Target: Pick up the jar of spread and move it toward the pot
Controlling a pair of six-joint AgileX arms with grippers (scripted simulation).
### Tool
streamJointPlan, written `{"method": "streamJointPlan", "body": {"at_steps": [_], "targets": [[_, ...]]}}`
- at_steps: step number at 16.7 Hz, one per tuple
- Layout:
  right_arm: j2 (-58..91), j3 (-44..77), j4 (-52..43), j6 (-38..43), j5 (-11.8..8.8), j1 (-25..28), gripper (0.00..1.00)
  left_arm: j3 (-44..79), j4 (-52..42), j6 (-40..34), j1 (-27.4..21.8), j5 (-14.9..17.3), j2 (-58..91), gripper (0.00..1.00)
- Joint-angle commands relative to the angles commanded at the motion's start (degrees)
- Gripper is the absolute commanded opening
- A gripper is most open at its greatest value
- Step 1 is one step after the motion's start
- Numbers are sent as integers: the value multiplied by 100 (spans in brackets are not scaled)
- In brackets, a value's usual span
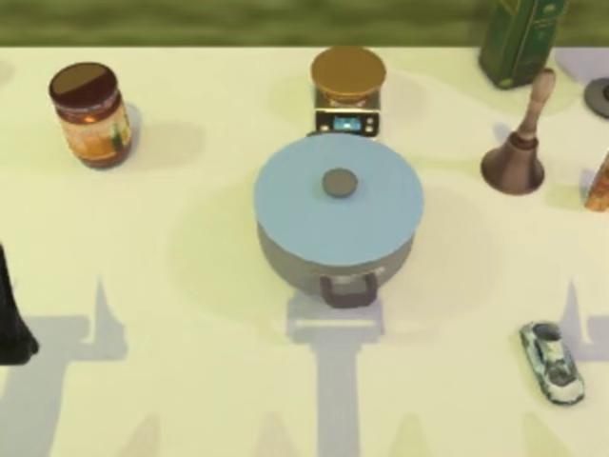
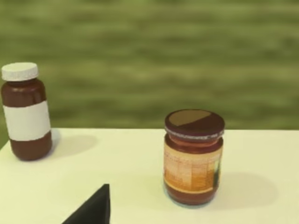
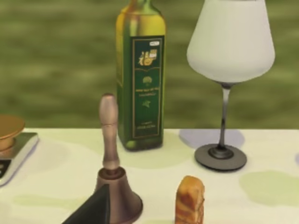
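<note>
Brown-lidded and upright, the jar of spread [image 1: 91, 114] stands at the far left of the table [image 1: 190, 381], well apart from the pot [image 1: 338, 224], which sits at the table's centre with its pale blue lid [image 1: 338, 202] in place and its dark side handle [image 1: 347, 288] facing the near edge. Nothing touches the jar. In the left wrist view the jar [image 2: 193, 156] is ahead of the camera on bare tabletop, with a white-capped brown bottle [image 2: 25, 112] standing well off to one side.

Judge the task to be at its first step: approach, before any grasp. The left arm [image 1: 11, 314] shows only as a dark shape at the left edge of the top view, near the table's front. The left gripper shows only a dark tip [image 2: 93, 210] in its wrist view, so you cannot tell whether its fingers are apart or together. It holds nothing visible.

The right arm is out of the top view. Its wrist camera looks at a brass bell [image 3: 114, 186], an olive oil bottle [image 3: 140, 74] and a wine glass [image 3: 229, 70]. Treat it as parked.

For the next move, use the left arm, since the jar is on its side. Bring the gripper forward to the jar, level with the label, and close on the glass body. Then lift and carry rightward toward the pot. Keep clear of the gold-topped scale [image 1: 347, 90] just behind the pot.
</note>
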Motion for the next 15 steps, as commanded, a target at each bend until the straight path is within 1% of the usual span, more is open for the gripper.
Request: {"method": "streamJointPlan", "body": {"at_steps": [4,8,12,15], "targets": [[0,0,0,0,0,0,100,104,-107,9,0,9,145,100],[0,0,0,0,0,0,100,839,-773,63,-27,94,1094,100],[0,0,0,0,0,0,100,2245,-1832,150,-99,247,2719,100],[0,0,0,0,0,0,100,3701,-2746,228,-158,360,4225,100]]}}
